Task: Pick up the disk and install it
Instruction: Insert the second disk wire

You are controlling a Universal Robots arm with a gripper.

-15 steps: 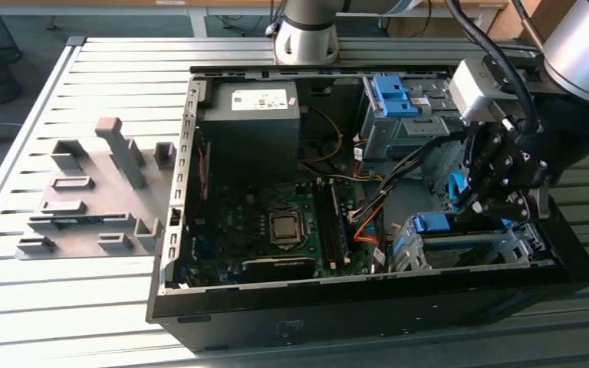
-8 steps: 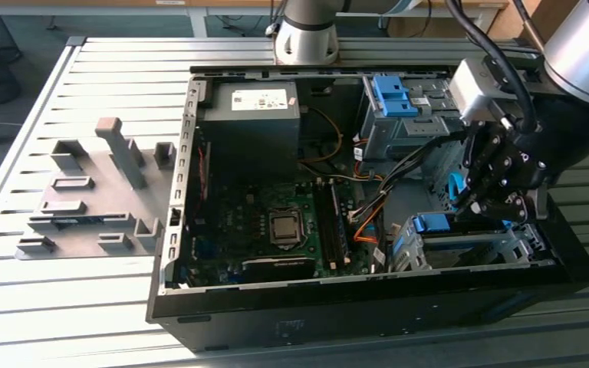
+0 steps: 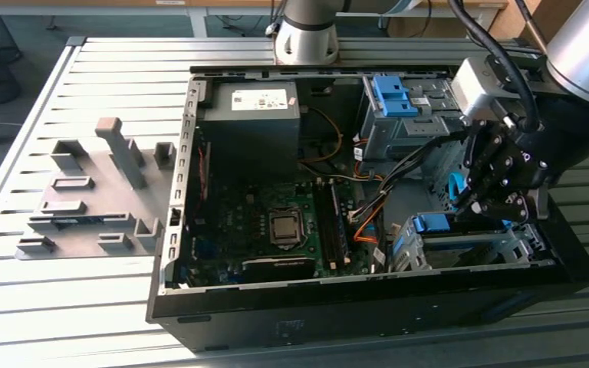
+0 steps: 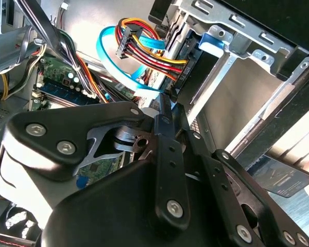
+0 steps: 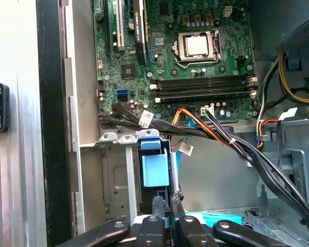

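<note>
In the exterior view, my black claw [image 3: 475,205] hangs inside the open black computer case [image 3: 376,307] that lies on the grey slatted metal tabletop [image 3: 80,299]. It is just above the grey metal drive cage [image 3: 459,249] at the case's front corner, beside the green motherboard [image 3: 264,222].

In the second wrist view, my claw [image 4: 162,110] has its fingers pressed together on a thin blue edge.

In the first wrist view, my claw [image 5: 167,200] pinches the flat silver disk with its blue plastic frame [image 5: 155,167], standing on edge in the cage's slot.
</note>
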